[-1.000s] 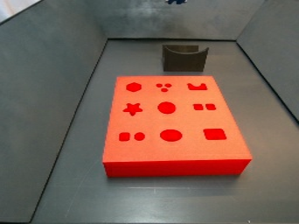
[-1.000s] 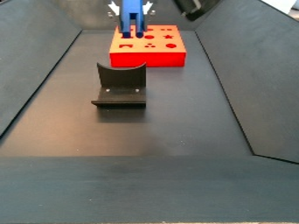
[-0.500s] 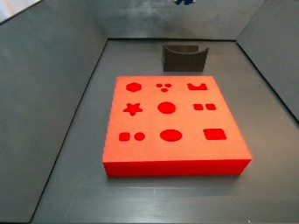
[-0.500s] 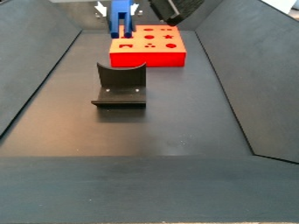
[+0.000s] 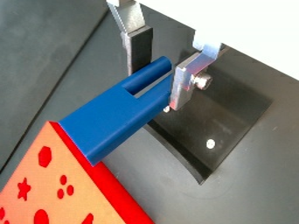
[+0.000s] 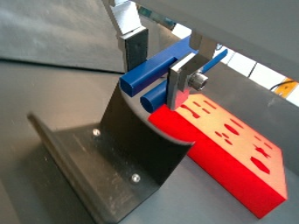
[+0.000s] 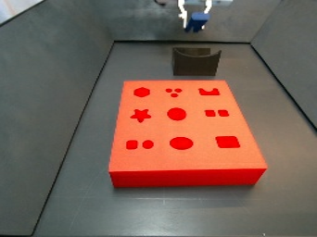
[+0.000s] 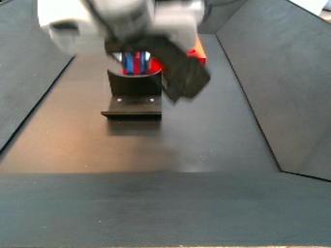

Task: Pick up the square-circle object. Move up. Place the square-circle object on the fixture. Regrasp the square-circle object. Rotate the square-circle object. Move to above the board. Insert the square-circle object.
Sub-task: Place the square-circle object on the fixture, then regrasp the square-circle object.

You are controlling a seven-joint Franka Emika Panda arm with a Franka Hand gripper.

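My gripper is shut on the square-circle object, a blue elongated block that lies tilted between the two silver fingers. In a wrist view the block hangs just above the U-notch of the dark fixture. In a side view my gripper is over the fixture, behind the red board. In a side view the blue block shows just above the fixture, with the gripper body covering most of the board.
Grey sloping walls enclose the dark floor. The fixture's base plate has a screw in it. The board's edge lies close beside the fixture.
My gripper has come down over the fixture, still holding the blue block.
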